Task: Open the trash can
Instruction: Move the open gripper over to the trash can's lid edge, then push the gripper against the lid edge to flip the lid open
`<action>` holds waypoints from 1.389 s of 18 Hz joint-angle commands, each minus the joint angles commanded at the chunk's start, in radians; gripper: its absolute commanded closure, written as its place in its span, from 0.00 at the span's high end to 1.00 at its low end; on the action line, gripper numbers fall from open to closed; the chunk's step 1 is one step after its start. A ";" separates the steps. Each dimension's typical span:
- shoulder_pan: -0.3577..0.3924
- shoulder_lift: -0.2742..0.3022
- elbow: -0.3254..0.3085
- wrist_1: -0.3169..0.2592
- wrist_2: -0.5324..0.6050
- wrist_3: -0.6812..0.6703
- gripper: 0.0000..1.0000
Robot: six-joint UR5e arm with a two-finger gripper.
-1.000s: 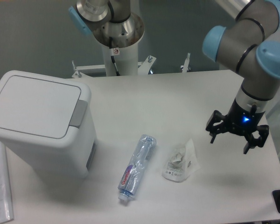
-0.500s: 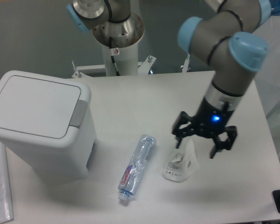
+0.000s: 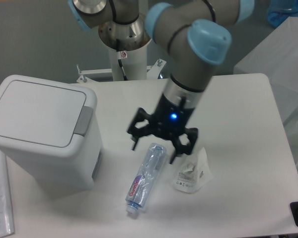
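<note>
bottle [image 3: 144, 178]: lies flat between your trash can [image 3: 42, 130] and crumpled bag [image 3: 191, 172]
gripper [image 3: 155, 152]: spread wide, empty, above bottle top

— What's at the left of the frame?
— A large white boxy plastic trash can [image 3: 42, 131] with its flat lid down, on the white desk [image 3: 238, 198].
— And the centre?
— The black two-finger hand [image 3: 161, 144], fingers spread, hangs above a crushed clear plastic bottle [image 3: 146, 177]; a crumpled clear wrapper [image 3: 192, 171] lies just right.

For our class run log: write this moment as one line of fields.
gripper: open, above bottle | trash can: lid shut, untouched | crumpled bag: right of bottle
</note>
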 joint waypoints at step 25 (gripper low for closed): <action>-0.068 0.062 -0.137 0.103 -0.025 -0.035 1.00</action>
